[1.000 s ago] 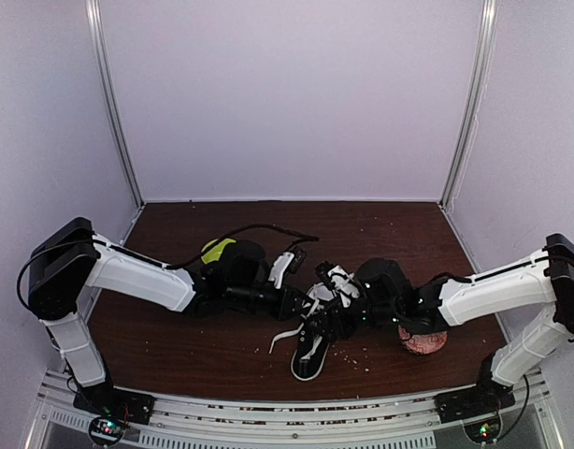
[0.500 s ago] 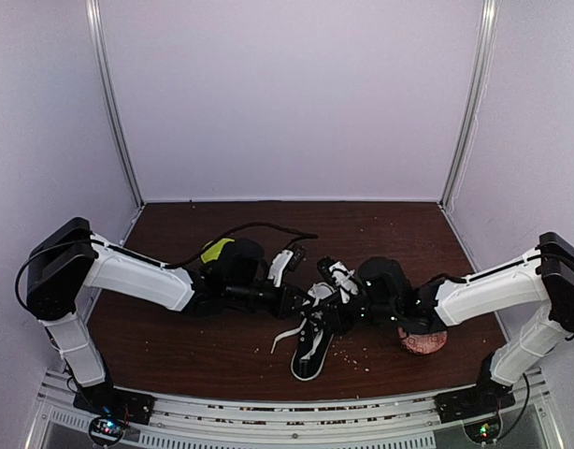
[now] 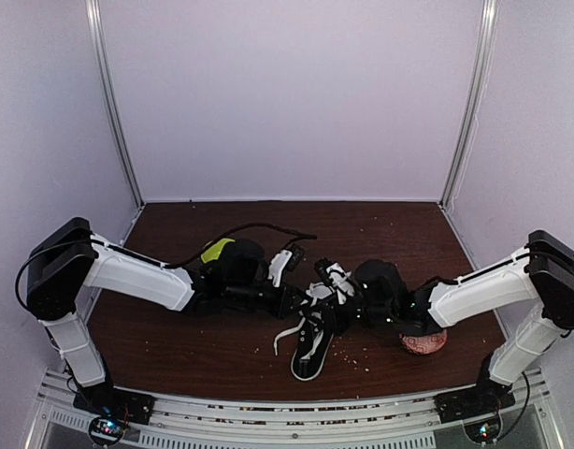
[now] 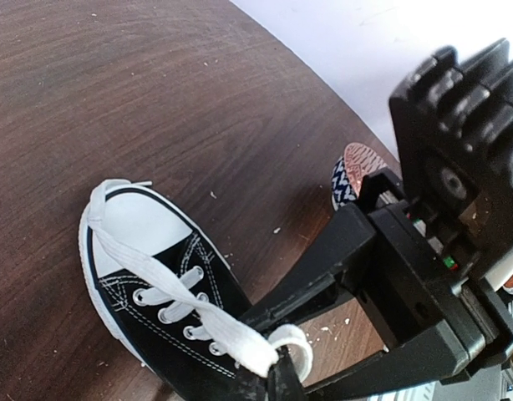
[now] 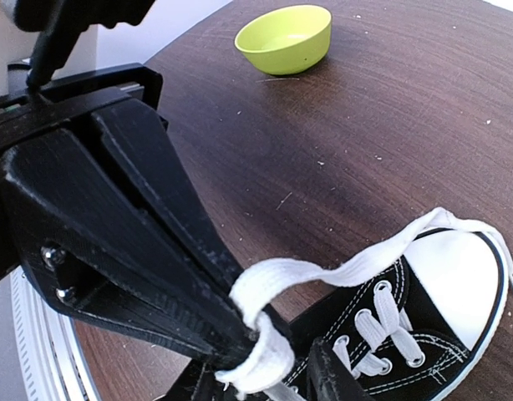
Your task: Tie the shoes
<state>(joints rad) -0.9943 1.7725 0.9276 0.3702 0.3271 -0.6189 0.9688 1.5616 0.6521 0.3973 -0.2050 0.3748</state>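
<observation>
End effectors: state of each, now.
Left end effector: closed, pinching the white lace.
Right end effector: around the same lace; grip cannot be told.

Black sneaker (image 4: 156, 326), white toe cap (image 4: 135, 221) and laces (image 4: 185, 311); lime-green bowl (image 5: 283, 38); dark brown wood-grain table (image 4: 114, 92).

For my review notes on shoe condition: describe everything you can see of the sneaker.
The sneaker is a black canvas low-top with white stitching, a white toe cap, a white rubber sole and flat white laces threaded through its eyelets. It stands sole-down on the dark wooden table, toe toward the arms' bases. One lace trails over the toe cap. The shut left gripper pinches a loop of lace. No finished bow shows.
</observation>
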